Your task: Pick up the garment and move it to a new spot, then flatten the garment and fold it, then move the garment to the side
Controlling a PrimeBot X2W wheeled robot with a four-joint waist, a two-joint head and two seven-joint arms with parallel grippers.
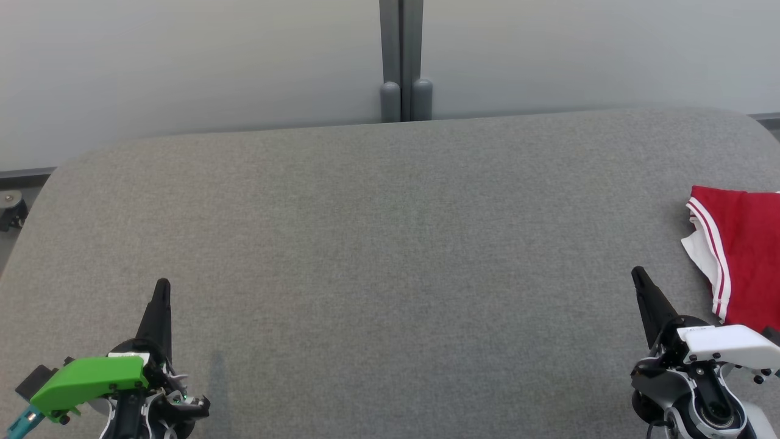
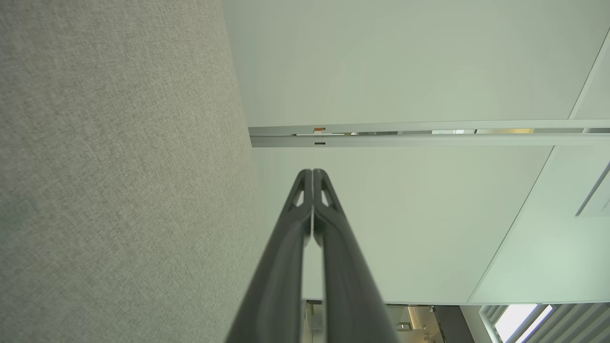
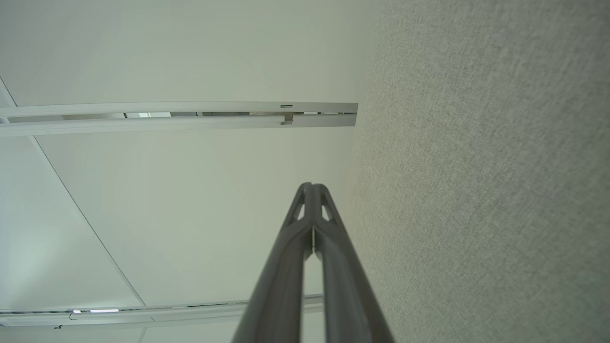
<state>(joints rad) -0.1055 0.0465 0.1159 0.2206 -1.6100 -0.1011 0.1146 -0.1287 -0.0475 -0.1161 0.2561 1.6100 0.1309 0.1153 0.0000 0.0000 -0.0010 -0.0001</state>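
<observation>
1. the grey cloth-covered table (image 1: 390,244) takes up most of the space in front of the robot. its far corners are rounded, and its weave shows close up along one side of each wrist view.
2. behind it stands a pale wall (image 1: 183,61) of smooth panels.
3. the garment (image 1: 746,256) is red with white stripes along one edge and a bit of white cloth showing beneath. it lies on the table at the far right, partly cut off by the edge of the head view.
4. the right gripper (image 1: 637,272) sits low on the right under a white cover (image 1: 728,344). its fingers are pressed together into one point, empty, near the garment but clear of the cloth. the right wrist view shows the tips meeting (image 3: 310,186).
5. the left gripper (image 1: 162,285) sits low on the left under a green cover (image 1: 91,381), well apart from the garment. its fingers are also closed on nothing, tips touching in its wrist view (image 2: 312,172).
6. a grey post (image 1: 401,61) splits the wall panels and meets the table's far edge.
7. a small wheel (image 1: 12,210) sits past the table's left corner.
</observation>
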